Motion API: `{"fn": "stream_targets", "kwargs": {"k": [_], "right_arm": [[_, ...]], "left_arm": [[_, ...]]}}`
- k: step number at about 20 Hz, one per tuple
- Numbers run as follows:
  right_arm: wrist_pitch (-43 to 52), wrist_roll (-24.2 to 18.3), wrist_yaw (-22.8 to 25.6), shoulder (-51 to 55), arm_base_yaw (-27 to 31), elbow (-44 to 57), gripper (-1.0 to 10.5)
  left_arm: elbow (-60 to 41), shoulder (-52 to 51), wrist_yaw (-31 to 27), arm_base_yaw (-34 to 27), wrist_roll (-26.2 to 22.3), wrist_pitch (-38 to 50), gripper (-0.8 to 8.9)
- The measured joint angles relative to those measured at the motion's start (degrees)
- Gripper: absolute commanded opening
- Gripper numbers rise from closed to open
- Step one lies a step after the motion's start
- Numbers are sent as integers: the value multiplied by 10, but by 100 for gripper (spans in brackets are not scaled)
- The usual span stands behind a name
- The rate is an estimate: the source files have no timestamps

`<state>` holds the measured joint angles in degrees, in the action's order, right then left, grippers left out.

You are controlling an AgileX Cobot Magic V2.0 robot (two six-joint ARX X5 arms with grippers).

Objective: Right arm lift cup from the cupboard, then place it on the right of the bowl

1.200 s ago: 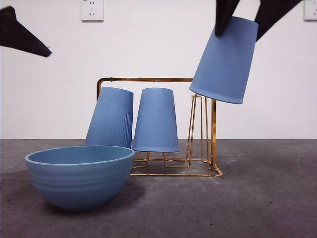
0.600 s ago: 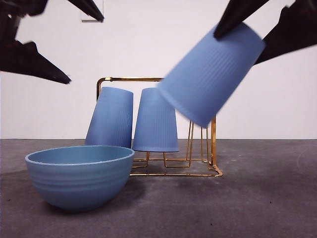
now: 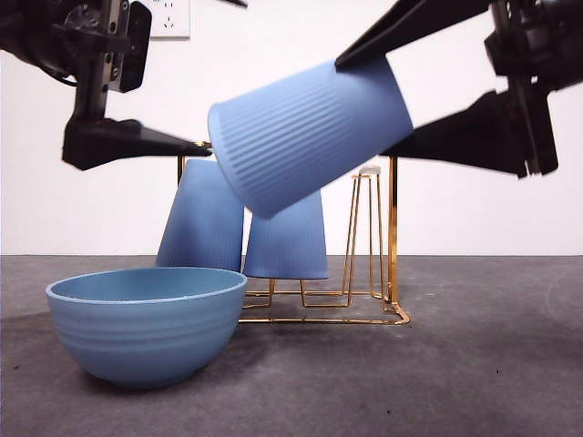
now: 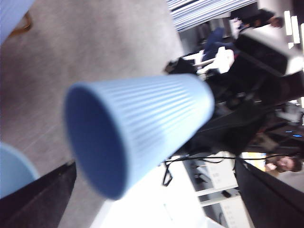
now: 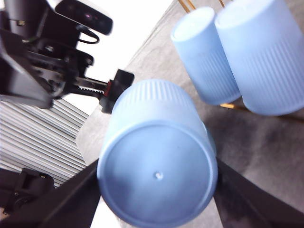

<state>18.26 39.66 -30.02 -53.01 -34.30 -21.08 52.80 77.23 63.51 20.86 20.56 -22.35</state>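
My right gripper [image 3: 364, 107] is shut on the base end of a ribbed blue cup [image 3: 310, 137] and holds it in the air, tipped almost on its side, mouth toward the left. In the right wrist view the cup's base [image 5: 159, 175] sits between the jaws. My left gripper [image 3: 223, 73] is open at the upper left, one fingertip [image 3: 202, 146] close to the cup's mouth. The left wrist view looks into the cup [image 4: 137, 133]. The blue-teal bowl [image 3: 146, 323] stands on the table below and to the left. The gold wire cupboard [image 3: 392, 228] is behind.
Two more blue cups [image 3: 202, 218] [image 3: 291, 237] stand upside down on the rack's pegs, behind the held cup; they also show in the right wrist view [image 5: 204, 52] [image 5: 266, 52]. Grey table surface lies to the right of the bowl and rack.
The right gripper has carried the cup left and tipped it from steeply tilted to almost lying sideways. The left gripper has come in from the upper left toward the cup's mouth.
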Motion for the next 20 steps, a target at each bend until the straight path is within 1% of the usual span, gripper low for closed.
{"fn": "stream_targets", "kwargs": {"k": [2, 5, 9, 16, 17, 19, 20], "right_arm": [[31, 19, 0, -24, -7, 1, 252], [100, 42, -2, -57, -25, 1, 252], [150, 56, -1, -114, -36, 1, 252], [216, 71, -12, -150, -44, 1, 252], [218, 76, -19, -150, -46, 1, 252], [219, 81, -26, -152, -51, 2, 262], [217, 82, -30, -152, -51, 2, 346]], "left_arm": [[0, 0, 8, 1, 20, 22, 529], [1, 0, 8, 1, 38, 29, 510], [1, 0, 8, 1, 55, 39, 373], [1, 1, -7, -2, 58, 32, 20], [1, 1, 0, -4, 57, 34, 5], [5, 1, 14, -6, 54, 44, 5], [5, 1, 18, -6, 54, 43, 5]]}}
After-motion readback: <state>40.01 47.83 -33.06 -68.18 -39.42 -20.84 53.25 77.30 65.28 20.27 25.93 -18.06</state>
